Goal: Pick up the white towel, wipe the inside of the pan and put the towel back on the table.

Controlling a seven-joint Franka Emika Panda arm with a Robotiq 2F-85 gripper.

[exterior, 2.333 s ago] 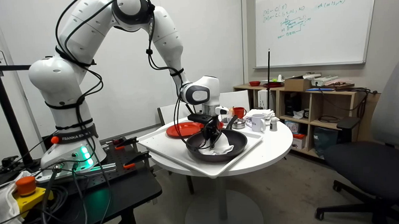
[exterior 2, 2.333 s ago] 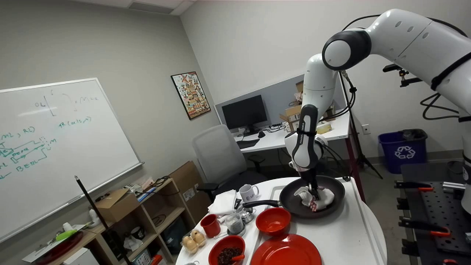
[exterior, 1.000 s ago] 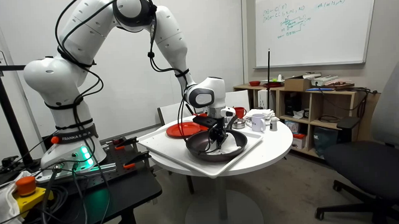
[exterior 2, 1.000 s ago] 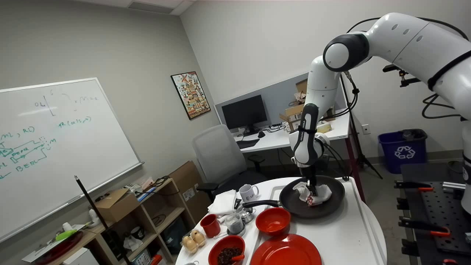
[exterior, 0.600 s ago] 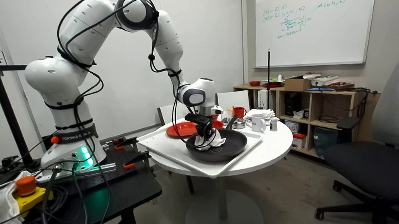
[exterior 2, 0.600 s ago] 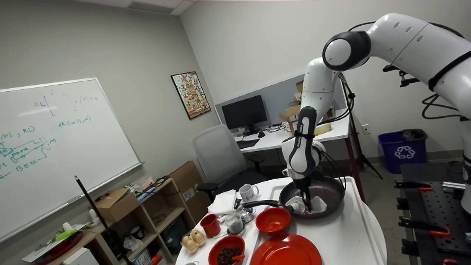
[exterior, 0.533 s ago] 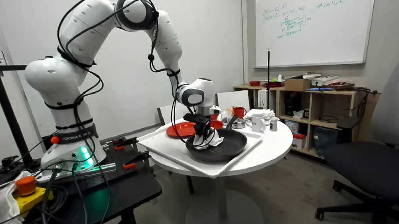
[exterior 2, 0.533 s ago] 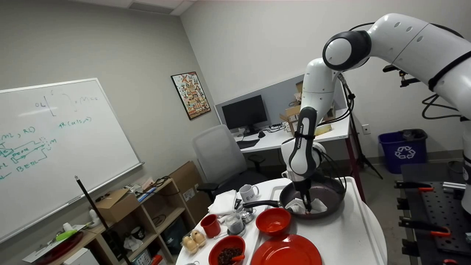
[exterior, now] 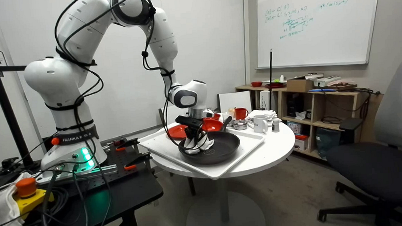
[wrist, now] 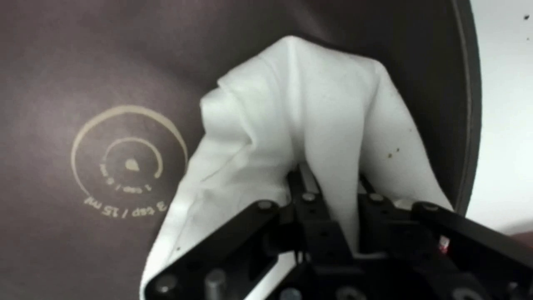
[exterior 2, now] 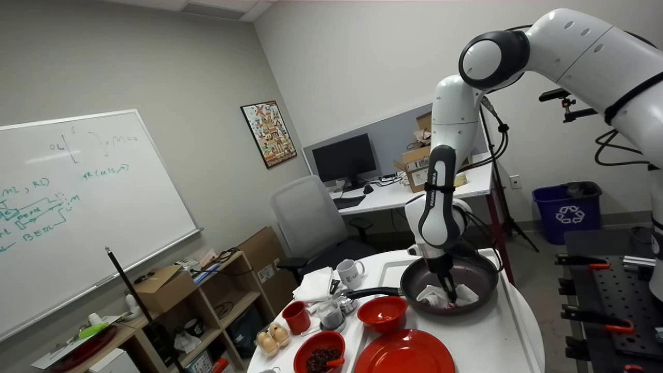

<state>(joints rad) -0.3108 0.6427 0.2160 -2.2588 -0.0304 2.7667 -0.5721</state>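
The white towel (exterior: 206, 144) is rumpled inside the black pan (exterior: 227, 145). My gripper (exterior: 196, 140) points down into the pan and is shut on the towel. In the wrist view, a fold of the towel (wrist: 329, 91) runs up between the gripper's fingers (wrist: 333, 183), and a few dark specks show on it. The fingertips are hidden in the cloth. The towel (exterior 2: 434, 296) is at the pan's side near the red bowl, with the gripper (exterior 2: 451, 298) tilted over it. The pan (exterior 2: 479, 274) sits on a white tray on the round white table (exterior: 282, 146).
The white tray (exterior: 161, 143) carries a red plate (exterior 2: 406, 357) and a red bowl (exterior 2: 382, 313) close to the pan handle (exterior 2: 373, 292). A white mug (exterior: 260, 124), red mug (exterior: 241, 113), glass jar (exterior 2: 330, 314) and folded white cloths (exterior 2: 313, 286) stand near the handle.
The gripper swept the towel across the pan, then back toward the robot base. Since half a second ago the pan has slid toward the base with it. The red bowl has shifted slightly.
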